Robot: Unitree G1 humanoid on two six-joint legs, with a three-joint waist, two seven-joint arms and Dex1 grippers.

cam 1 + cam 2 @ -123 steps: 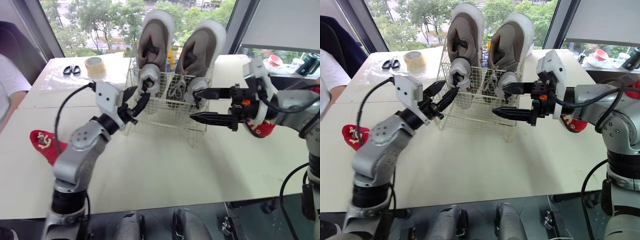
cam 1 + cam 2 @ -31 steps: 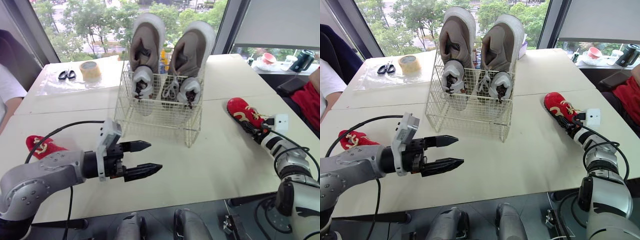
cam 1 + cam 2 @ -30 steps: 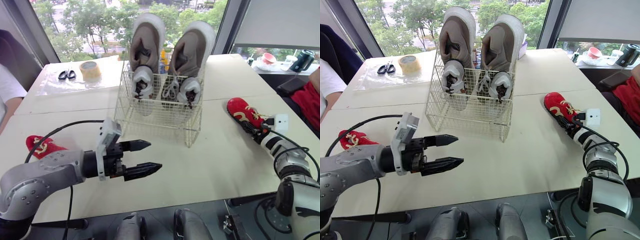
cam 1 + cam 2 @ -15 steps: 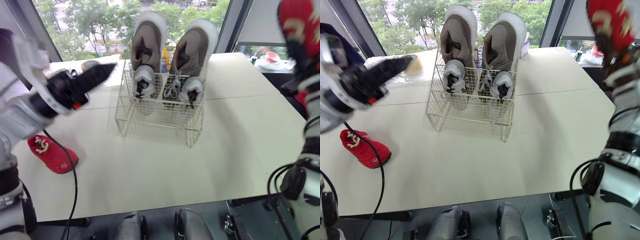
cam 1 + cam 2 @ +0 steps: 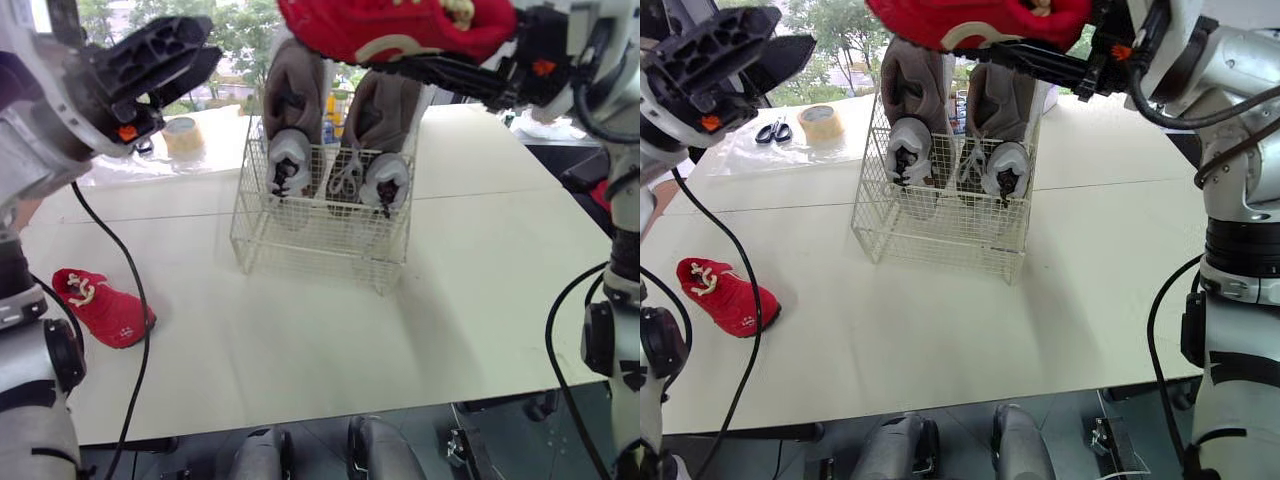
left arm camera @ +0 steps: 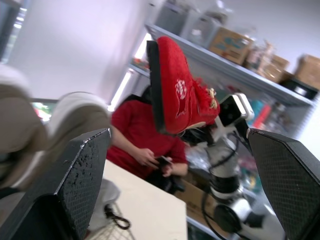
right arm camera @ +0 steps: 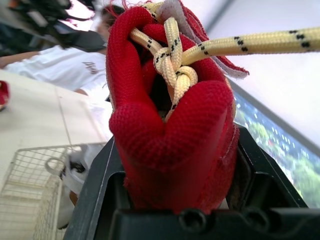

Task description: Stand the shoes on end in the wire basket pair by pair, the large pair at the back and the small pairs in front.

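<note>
Table by the window [image 5: 300,330]: right pincer [image 5: 430,65], down at the table's right edge a second ago, is now high above the wire basket [image 5: 320,240], clamped on one red shoe [image 5: 395,28]. Left pincer [image 5: 175,55] came up too, fingers apart, empty. Looks like the red pair goes in next. Wire basket holds the big brown pair [image 5: 300,85] at back and the small grey pair [image 5: 285,160] in front. Second red shoe [image 5: 103,309] lies near the table's left edge.
</note>
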